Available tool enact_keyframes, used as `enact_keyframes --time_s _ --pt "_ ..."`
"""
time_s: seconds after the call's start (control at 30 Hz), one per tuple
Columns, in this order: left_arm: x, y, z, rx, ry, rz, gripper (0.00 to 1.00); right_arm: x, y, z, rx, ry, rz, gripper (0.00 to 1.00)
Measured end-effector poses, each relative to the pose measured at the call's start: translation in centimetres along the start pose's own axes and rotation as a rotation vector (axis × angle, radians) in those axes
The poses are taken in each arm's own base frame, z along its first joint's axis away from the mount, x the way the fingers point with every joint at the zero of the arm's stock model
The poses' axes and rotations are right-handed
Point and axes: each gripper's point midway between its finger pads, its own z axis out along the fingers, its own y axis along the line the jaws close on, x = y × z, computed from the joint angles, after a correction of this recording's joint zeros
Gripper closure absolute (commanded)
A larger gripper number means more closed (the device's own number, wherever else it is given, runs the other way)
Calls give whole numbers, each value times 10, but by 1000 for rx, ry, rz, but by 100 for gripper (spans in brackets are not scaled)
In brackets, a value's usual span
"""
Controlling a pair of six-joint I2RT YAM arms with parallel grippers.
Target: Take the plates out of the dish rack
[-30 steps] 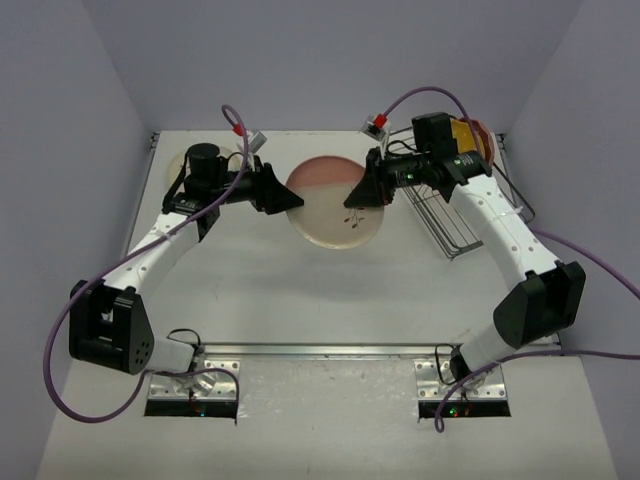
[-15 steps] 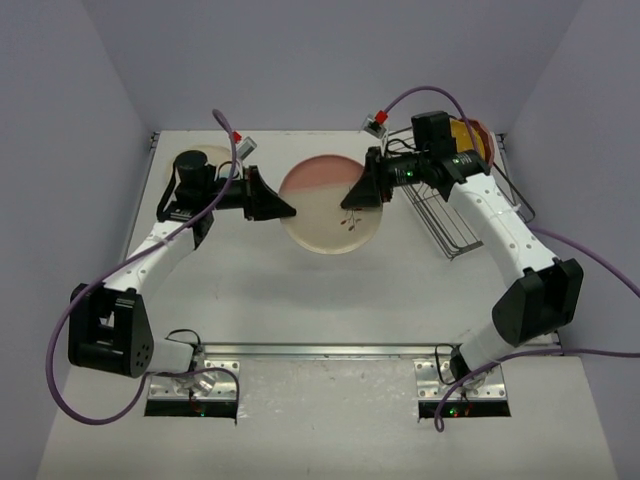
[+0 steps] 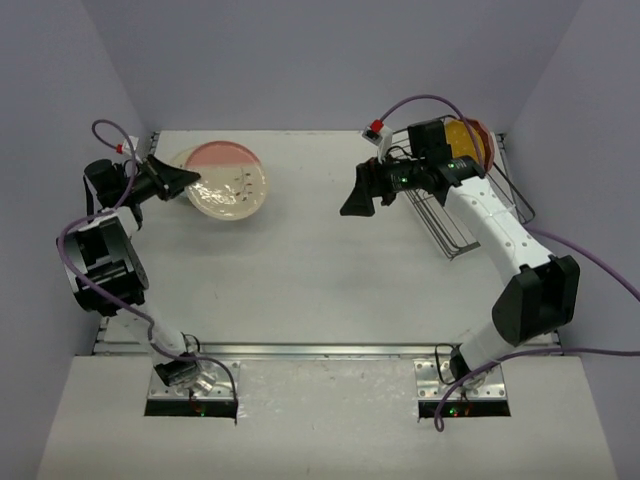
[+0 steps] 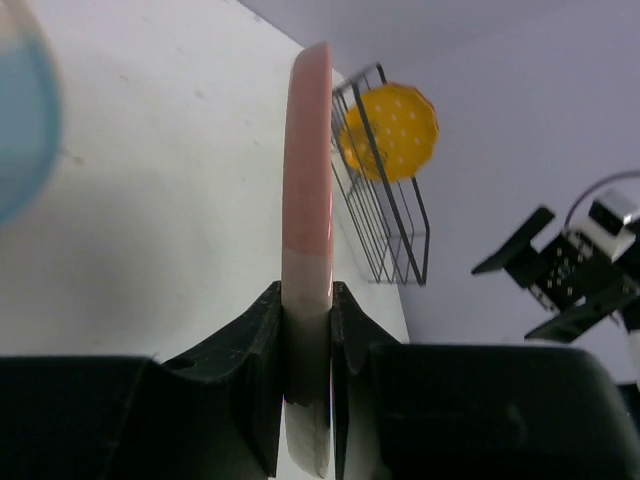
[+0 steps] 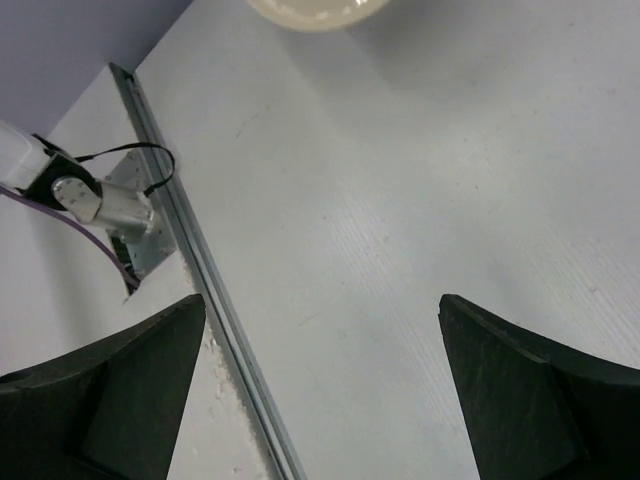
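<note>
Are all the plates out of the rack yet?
Not yet. One blue plate lies out already. The left gripper holds a pink-and-cream plate at the far left. The right gripper is open, empty. A yellow plate still waits in the rack.

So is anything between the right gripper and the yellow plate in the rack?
No loose object visible. The right gripper, open and empty, hangs left of the dish rack; the yellow plate stands at its far end, behind the rack's wires.

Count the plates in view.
4: cream-and-pink plate in the left gripper; yellow-orange plate in the dish rack; pink plate edge behind it; blurred light-blue plate at the left wrist view's edge. Others may be hidden.
</note>
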Motion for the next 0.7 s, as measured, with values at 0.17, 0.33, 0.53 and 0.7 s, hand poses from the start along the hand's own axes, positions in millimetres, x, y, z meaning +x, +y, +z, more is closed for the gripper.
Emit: enact_keyframes --time_s 0.17,0.33,0.53,0.7 --pt "-58 66 -21 -119 -165 -96 100 20 -9 1 44 44 18 1" --pt "-89 102 -27 -178 -252 -104 100 22 -10 -2 61 47 6 1" --pt "-94 125 -24 -212 -279 -109 100 22 -10 -3 64 48 3 1" --pt "-96 139 -22 -238 -289 -101 100 24 -9 -4 64 57 12 1"
